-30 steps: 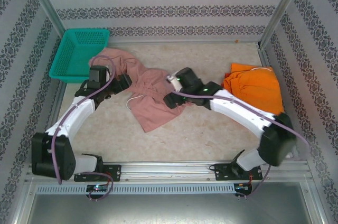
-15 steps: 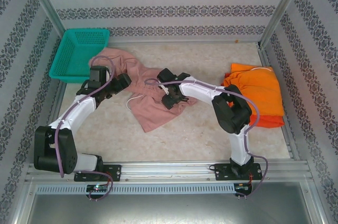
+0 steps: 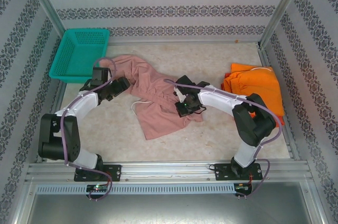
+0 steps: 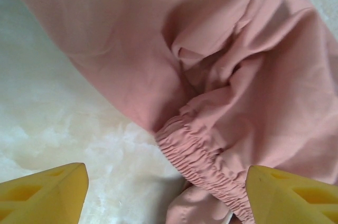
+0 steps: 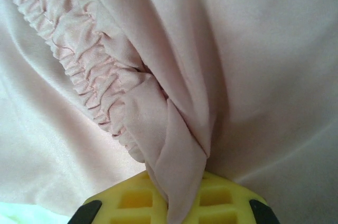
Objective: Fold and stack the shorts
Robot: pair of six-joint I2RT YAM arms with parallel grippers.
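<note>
Robot lab cell: aluminium frame post [image 3: 45, 5], patterned wall panels [image 3: 169, 7], arm bases [image 3: 95, 163] bolted to rail [image 3: 169, 168].

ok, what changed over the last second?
The right gripper closed on a fold of the pink shorts and dragged it toward the near right. The left gripper came down a little and is still open over the waistband at the shorts' left end. The orange shorts and teal basket stayed put.

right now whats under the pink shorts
The pale table shows all around the pink shorts, and a white drawstring loops out from their left edge. Anything directly beneath the cloth is covered, so it cannot be seen.
</note>
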